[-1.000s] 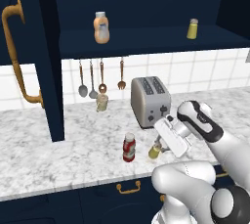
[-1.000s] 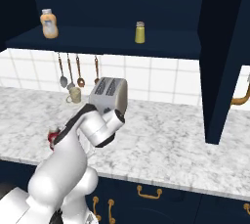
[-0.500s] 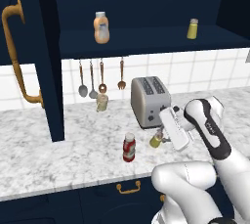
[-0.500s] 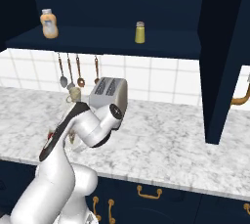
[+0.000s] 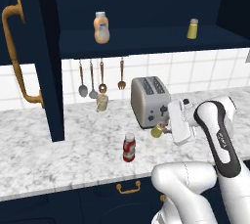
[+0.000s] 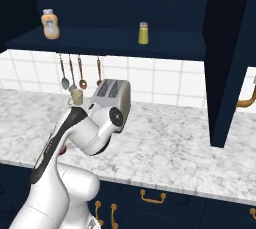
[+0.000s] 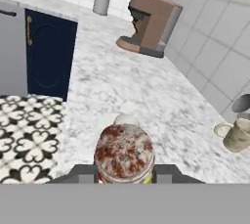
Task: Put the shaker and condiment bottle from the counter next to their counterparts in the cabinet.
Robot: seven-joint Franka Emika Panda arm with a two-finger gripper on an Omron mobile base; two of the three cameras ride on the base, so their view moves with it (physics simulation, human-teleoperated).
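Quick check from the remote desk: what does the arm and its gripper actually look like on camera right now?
The arm is built of glossy white rounded links with dark grey-black bands and joint covers; one link carries a long black stripe, and a round dark cap sits on a joint in the right base view. The gripper has a boxy white hand body. Its fingertips look small, dark and grey. No cables are visible.

Glossy white rounded arm (image 5: 195,189), dark joint bands, white hand
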